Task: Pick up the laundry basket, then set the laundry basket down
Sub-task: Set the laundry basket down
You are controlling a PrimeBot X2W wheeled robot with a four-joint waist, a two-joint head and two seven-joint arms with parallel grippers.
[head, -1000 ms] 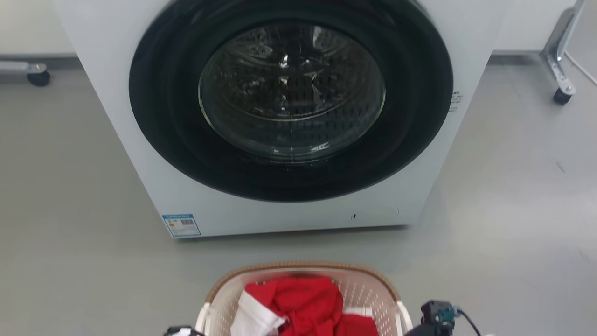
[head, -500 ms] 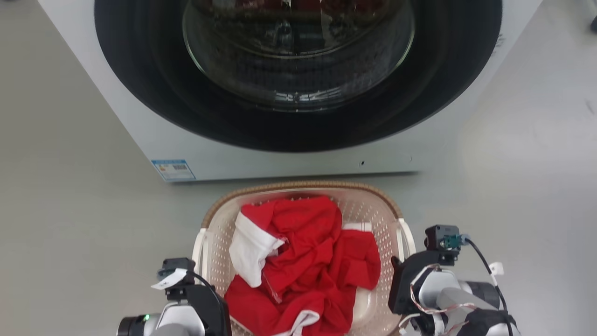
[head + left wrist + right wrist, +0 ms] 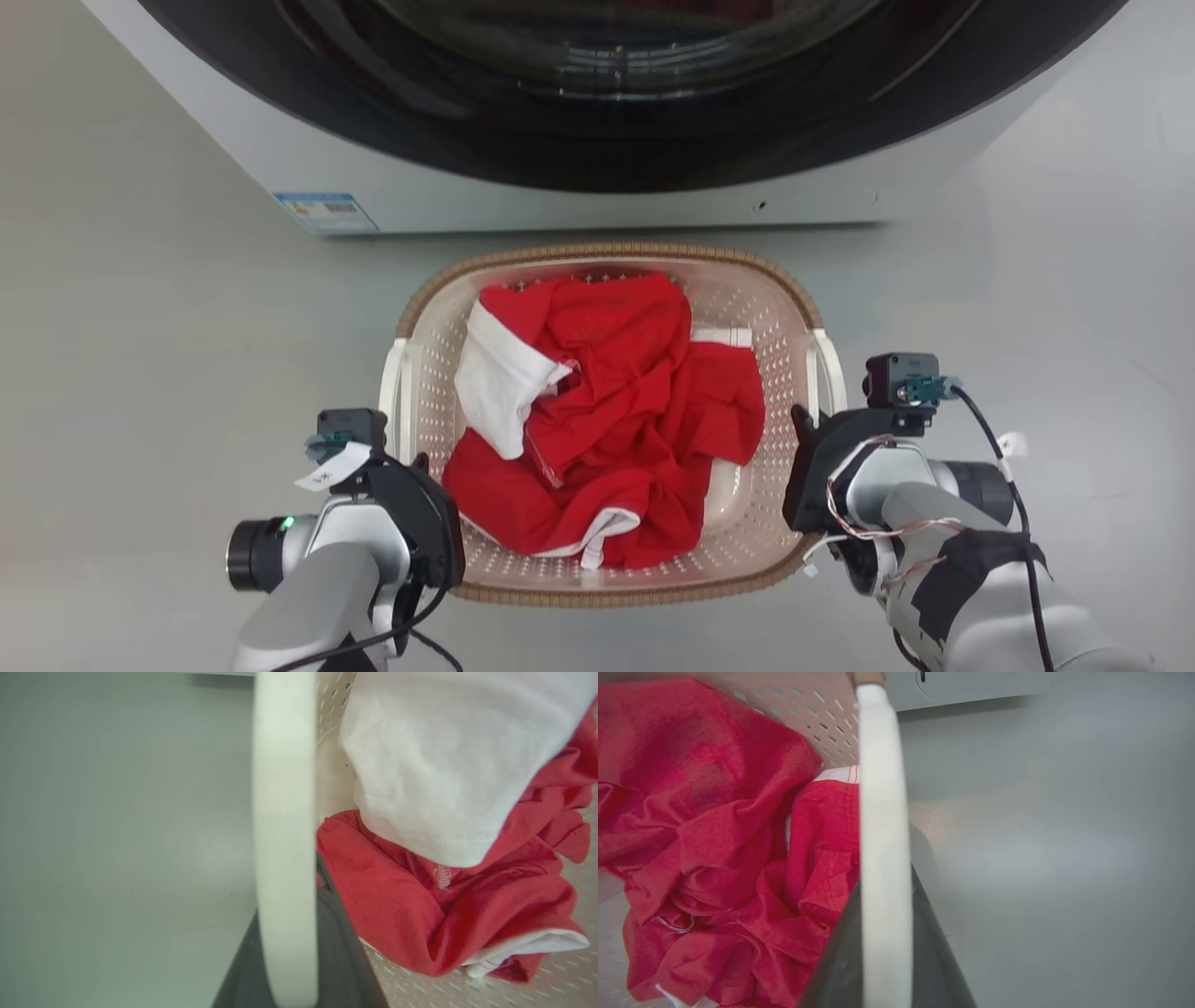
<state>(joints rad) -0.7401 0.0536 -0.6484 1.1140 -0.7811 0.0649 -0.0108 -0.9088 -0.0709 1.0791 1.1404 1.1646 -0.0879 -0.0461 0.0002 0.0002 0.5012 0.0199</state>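
Note:
The laundry basket (image 3: 609, 251), cream and perforated with a brown woven-look rim, is held between my two grippers just in front of the washer and holds red and white clothes (image 3: 607, 411). My left gripper (image 3: 422, 464) is at the basket's left loop handle (image 3: 285, 812), and the dark fingers (image 3: 343, 956) are shut around that white band. My right gripper (image 3: 803, 425) is at the right loop handle (image 3: 883, 788), its fingers (image 3: 934, 938) closed on it likewise. Whether the basket's bottom touches the floor I cannot tell.
A white front-loading washer (image 3: 560, 201) with a dark round door stands directly beyond the basket, a blue label (image 3: 325, 211) at its lower left corner. Bare grey floor (image 3: 140, 327) stretches to both sides of the basket.
The head camera has tipped downward, so the washer slid up the picture and the whole basket and both arms came into view. Both grippers stay at the handles.

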